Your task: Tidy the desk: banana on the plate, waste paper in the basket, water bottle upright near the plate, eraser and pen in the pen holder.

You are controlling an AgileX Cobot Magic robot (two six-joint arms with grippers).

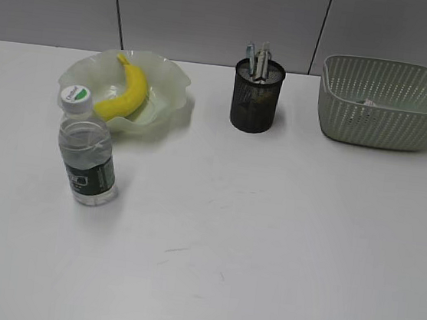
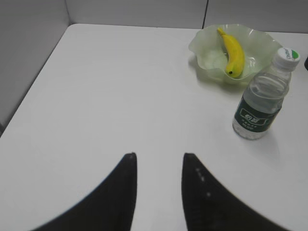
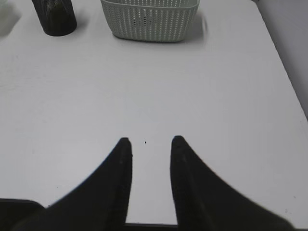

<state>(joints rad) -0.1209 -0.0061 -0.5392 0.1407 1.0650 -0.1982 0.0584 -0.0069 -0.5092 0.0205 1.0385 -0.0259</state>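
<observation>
**Where the 3 cameras look**

The exterior view looks down at a slant from the front of the white table [image 1: 265, 251] toward the grey wall behind it. It sits far enough back to take in the plate [image 1: 168, 85], the water bottle [image 1: 87, 153], the pen holder [image 1: 256, 95] and the basket [image 1: 386, 102].

The left wrist view looks forward low over the table, past its own gripper [image 2: 159, 163]. It shares the plate [image 2: 260, 41] and water bottle [image 2: 260, 101] with the exterior view.

The right wrist view looks forward past its gripper [image 3: 149, 147]. It shares the pen holder [image 3: 55, 19] and basket [image 3: 149, 21] with the exterior view.
</observation>
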